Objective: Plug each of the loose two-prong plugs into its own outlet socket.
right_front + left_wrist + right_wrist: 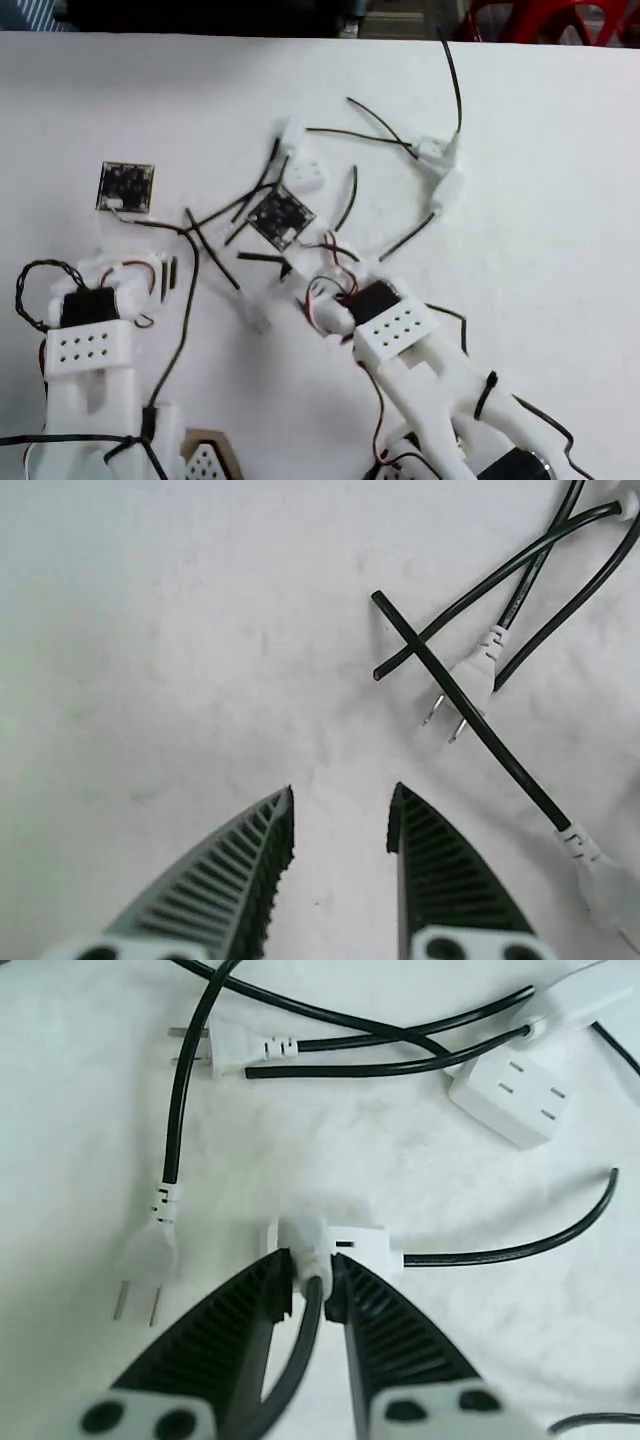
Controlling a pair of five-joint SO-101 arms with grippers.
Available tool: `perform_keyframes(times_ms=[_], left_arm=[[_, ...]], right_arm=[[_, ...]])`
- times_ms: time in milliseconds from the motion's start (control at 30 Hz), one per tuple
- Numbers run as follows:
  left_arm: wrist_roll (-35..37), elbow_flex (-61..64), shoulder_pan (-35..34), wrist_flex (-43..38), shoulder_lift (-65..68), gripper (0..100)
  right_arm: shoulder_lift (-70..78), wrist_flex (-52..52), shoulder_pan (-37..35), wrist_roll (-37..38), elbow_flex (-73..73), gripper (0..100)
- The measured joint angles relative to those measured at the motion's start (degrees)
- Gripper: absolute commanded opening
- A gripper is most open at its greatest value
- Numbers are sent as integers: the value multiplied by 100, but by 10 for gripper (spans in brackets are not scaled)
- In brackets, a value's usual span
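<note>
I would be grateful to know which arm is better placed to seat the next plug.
Right: the right hand is shut on a plug against a white socket; the left hand hangs open over the table, apart from the nearest loose plug.

Left gripper (342,795), fingers apart, right gripper (310,1262), fingers pinched together (both angled downward)

First plug (222,1045) lying flat among cords; second plug (145,1255) lying flat apart; third plug (303,1250) touching socket (365,1247); outlet block (515,1095) lying slots-up.
</note>
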Motion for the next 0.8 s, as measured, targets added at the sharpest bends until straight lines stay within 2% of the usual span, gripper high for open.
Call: perform_keyframes(times_ms=[300,400,800], left_arm=[[0,0,0,0,0,165],[0,62,0,0,0,165],[0,88,0,0,-9,165]], right_arm=[[774,501,0,0,-598,17],[1099,501,0,-290,-826,17],[1204,818,0,-413,-1046,17]])
